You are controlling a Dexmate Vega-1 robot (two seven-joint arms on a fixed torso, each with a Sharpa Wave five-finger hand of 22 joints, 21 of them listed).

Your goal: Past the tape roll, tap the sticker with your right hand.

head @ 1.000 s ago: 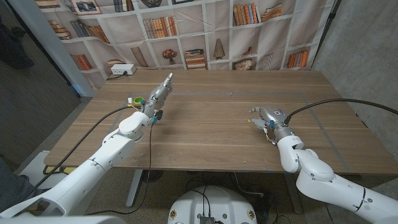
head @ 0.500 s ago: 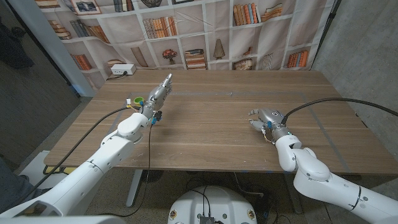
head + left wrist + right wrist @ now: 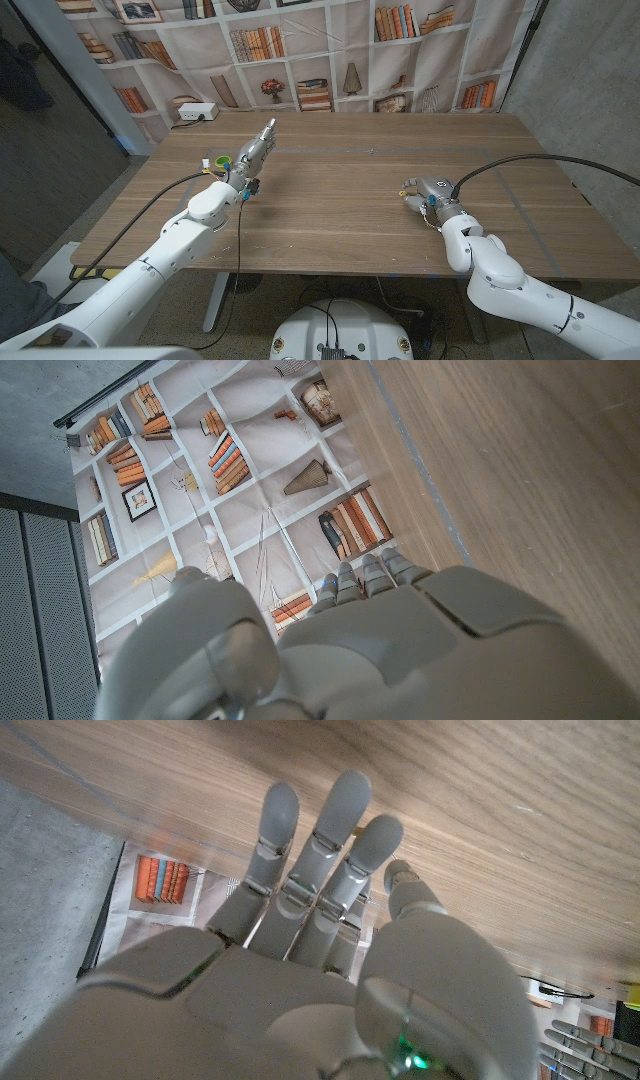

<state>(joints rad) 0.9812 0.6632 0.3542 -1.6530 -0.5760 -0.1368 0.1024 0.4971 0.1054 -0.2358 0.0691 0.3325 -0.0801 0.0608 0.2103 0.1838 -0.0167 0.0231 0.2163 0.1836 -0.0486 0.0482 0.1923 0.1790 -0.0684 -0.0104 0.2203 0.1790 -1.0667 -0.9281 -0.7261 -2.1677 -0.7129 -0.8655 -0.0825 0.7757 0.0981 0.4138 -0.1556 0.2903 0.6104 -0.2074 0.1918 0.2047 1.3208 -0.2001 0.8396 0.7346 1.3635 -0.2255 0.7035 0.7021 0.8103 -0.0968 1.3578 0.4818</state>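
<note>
The right hand [image 3: 424, 191] hovers low over the right middle of the bare wooden table [image 3: 330, 215], its fingers [image 3: 330, 825] partly curled, slightly apart, and holding nothing; the left hand [image 3: 256, 148] reaches toward the table's far left part, fingers straight and together, likewise empty; a small green-and-yellow round thing [image 3: 221, 160], perhaps the tape roll or sticker, lies just beside the left wrist, too small to tell; a bookshelf-printed backdrop [image 3: 300, 50] hangs behind the table.

Left hand [image 3: 256, 148], right hand [image 3: 428, 192], wooden table [image 3: 330, 190]
</note>
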